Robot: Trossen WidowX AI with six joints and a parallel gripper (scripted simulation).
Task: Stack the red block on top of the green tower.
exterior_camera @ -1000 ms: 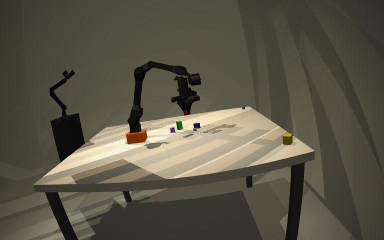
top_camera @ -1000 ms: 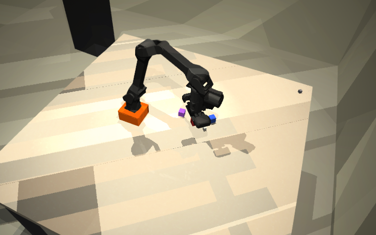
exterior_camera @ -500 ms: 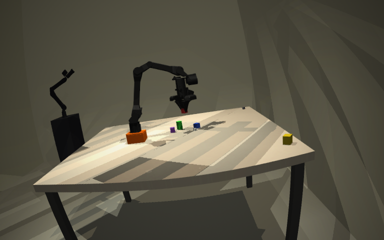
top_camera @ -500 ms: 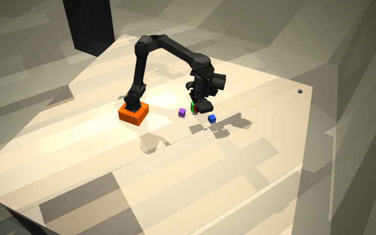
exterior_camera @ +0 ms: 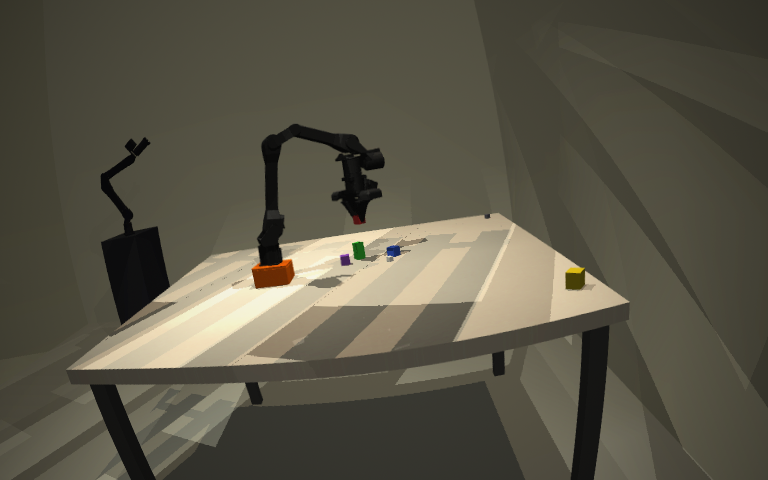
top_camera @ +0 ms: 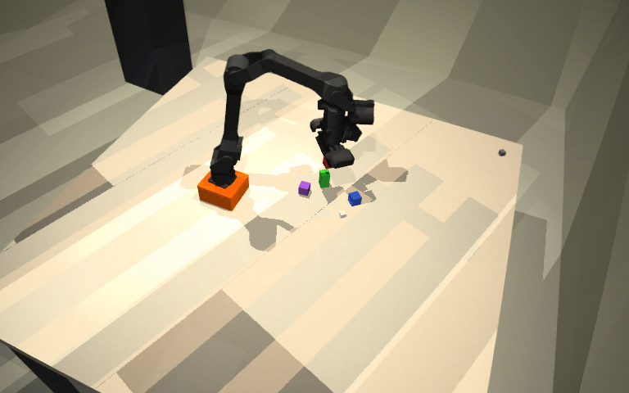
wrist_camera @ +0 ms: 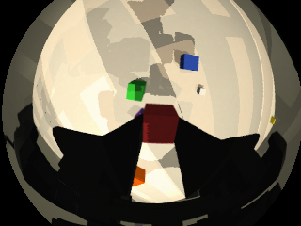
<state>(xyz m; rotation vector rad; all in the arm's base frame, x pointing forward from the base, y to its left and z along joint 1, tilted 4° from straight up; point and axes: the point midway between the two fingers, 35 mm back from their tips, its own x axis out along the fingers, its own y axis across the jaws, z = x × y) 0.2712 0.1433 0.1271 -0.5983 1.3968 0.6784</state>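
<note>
A pale, wood-grained table (exterior_camera: 351,362) with dark legs fills the lower part of the exterior view, its top crossed by broad light and shadowed bands. Grey-green walls close the room behind it.

At the left of that view stands one tall black cabinet (exterior_camera: 135,271), with a thin jointed black stand (exterior_camera: 116,189) rising from its top. Right of it, near the middle, one matte black arm (exterior_camera: 271,186) rises from a boxy orange base (exterior_camera: 272,274) and arches over to the right.

Five small blocks show on the table. From left to right in the exterior view: one purple cube (exterior_camera: 344,259), one green tower (exterior_camera: 357,250) that is taller than it is wide, one tiny white cube (exterior_camera: 389,258), one blue cube (exterior_camera: 393,250), and far out near the right edge one yellow cube (exterior_camera: 574,278). A small dark speck (exterior_camera: 487,215) sits at the far corner. All are flat-coloured with sharp edges.

The gripper (exterior_camera: 357,217) hangs in the air just above and slightly right of the green tower, its fingers drawn in tight on the one red block (wrist_camera: 161,123). In the wrist view that block sits square between the two dark fingers at the centre, with the green tower's top showing just up and to its left, apart from it.
</note>
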